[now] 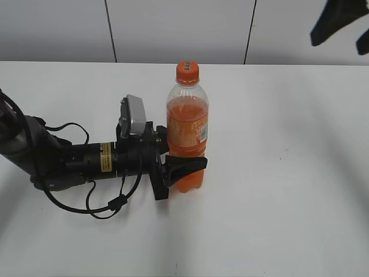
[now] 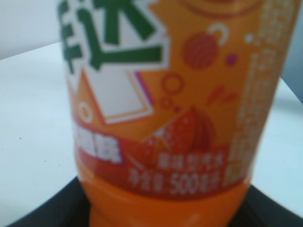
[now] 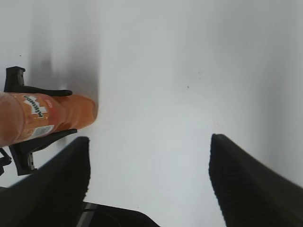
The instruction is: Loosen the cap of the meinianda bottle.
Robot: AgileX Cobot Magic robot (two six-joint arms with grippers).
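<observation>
A: Your left claw point(image 1: 185, 165) clamps the meinianda bottle point(image 1: 187, 130), upright mid-desk point(image 1: 288, 173).

B: Bracing step. Your released right claw point(image 3: 149, 184) sits high, right of it; bring it onto the cap point(image 1: 187, 72), then twist.

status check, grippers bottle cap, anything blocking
Left gripper clamped on lower body of upright clear plastic orange-soda bottle. Right gripper open, high and clear of it. Small orange screw cap on, untouched. Nothing blocking.

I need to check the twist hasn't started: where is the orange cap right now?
In the exterior view the cap sits on top of the upright bottle near the table's middle, untouched; the left gripper clamps the bottle's lower part.
</observation>
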